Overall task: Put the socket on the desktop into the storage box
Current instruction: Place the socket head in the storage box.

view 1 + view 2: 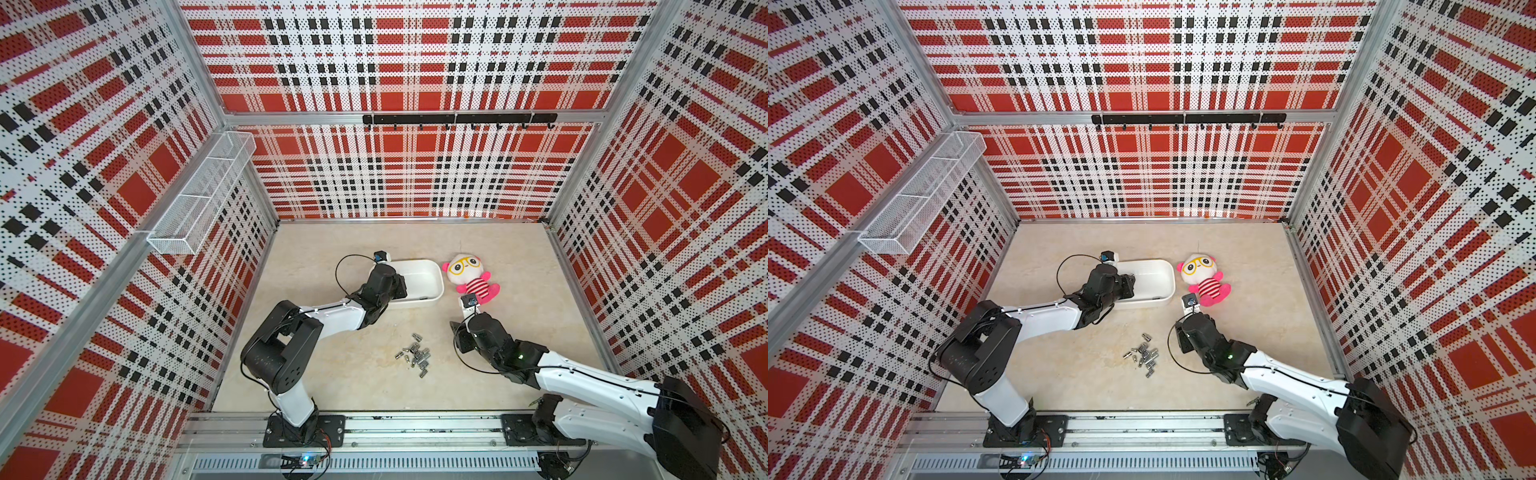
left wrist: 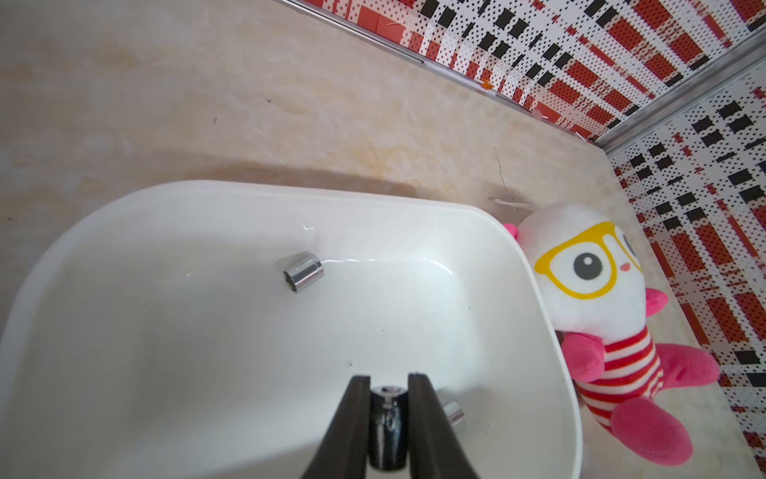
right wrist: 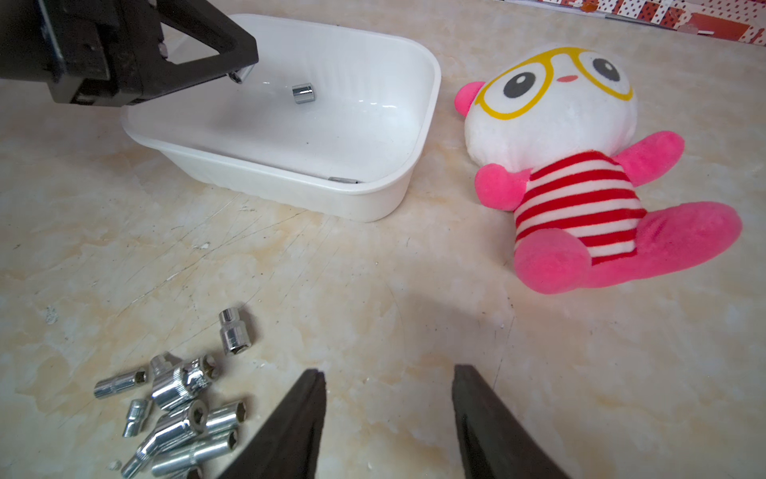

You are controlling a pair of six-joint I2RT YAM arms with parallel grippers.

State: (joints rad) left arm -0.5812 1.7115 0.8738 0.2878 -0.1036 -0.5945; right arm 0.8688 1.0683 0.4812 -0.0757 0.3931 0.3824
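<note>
Left gripper (image 2: 389,378) pinching shiny chrome socket (image 2: 388,414) | smooth white storage box (image 2: 215,195) beneath | right gripper (image 3: 389,371) agape

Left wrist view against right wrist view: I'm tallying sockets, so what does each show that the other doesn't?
Only the left wrist view shows how the left gripper is shut on a socket, over the storage box. Only the right wrist view shows the heap of loose sockets on the table and the open right gripper. Both show the storage box, the plush doll and a socket lying inside the box.
</note>
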